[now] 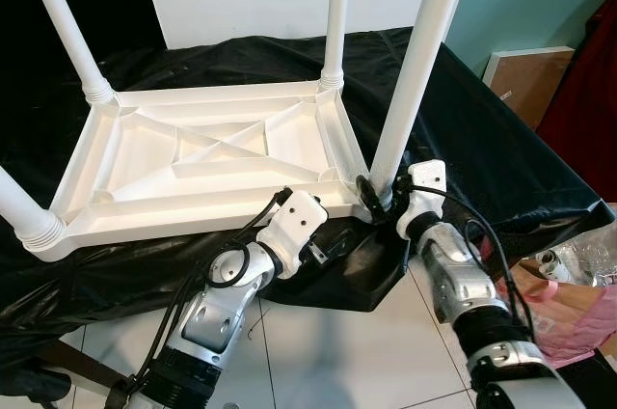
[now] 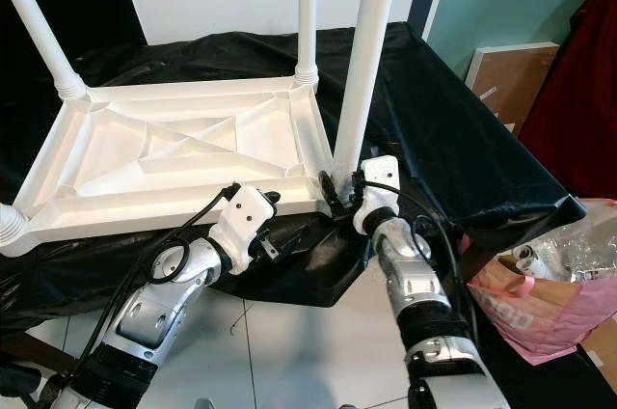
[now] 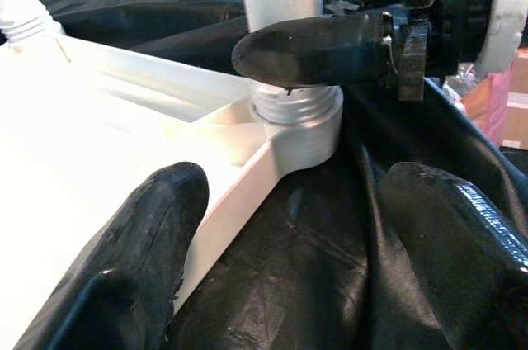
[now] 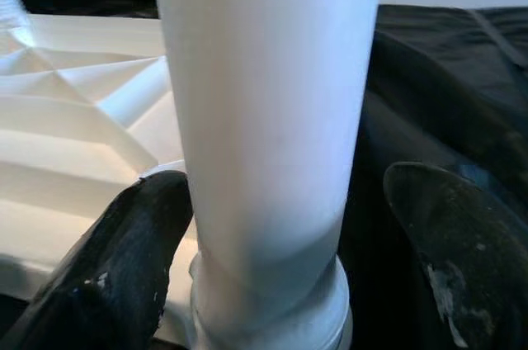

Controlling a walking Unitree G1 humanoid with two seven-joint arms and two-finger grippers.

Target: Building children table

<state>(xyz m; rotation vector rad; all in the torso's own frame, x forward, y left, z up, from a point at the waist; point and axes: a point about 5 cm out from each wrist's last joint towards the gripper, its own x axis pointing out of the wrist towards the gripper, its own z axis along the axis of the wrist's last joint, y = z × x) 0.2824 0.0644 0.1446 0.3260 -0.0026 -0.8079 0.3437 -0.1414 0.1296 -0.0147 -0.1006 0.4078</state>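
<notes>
A white plastic children's table (image 1: 212, 153) lies upside down on a black sheet (image 1: 482, 158), with its legs pointing up. My right gripper (image 1: 381, 199) is open and straddles the base of the near right leg (image 1: 415, 62), just above its threaded socket (image 3: 299, 123). In the right wrist view one finger (image 4: 124, 259) touches that leg (image 4: 264, 119) and the other finger (image 4: 454, 243) stands slightly off it. My left gripper (image 1: 313, 226) is open at the table's front rim (image 3: 239, 181), a little left of that corner. One of its fingers (image 3: 140, 243) is over the rim, the other over the sheet.
The other legs stand at the far left (image 1: 63, 23), far right (image 1: 335, 13) and near left (image 1: 19, 206) corners. The sheet's front edge hangs over a white tiled floor (image 1: 357, 351). A pink bag (image 1: 569, 317) sits low on the right, a brown board (image 1: 530, 76) leans behind.
</notes>
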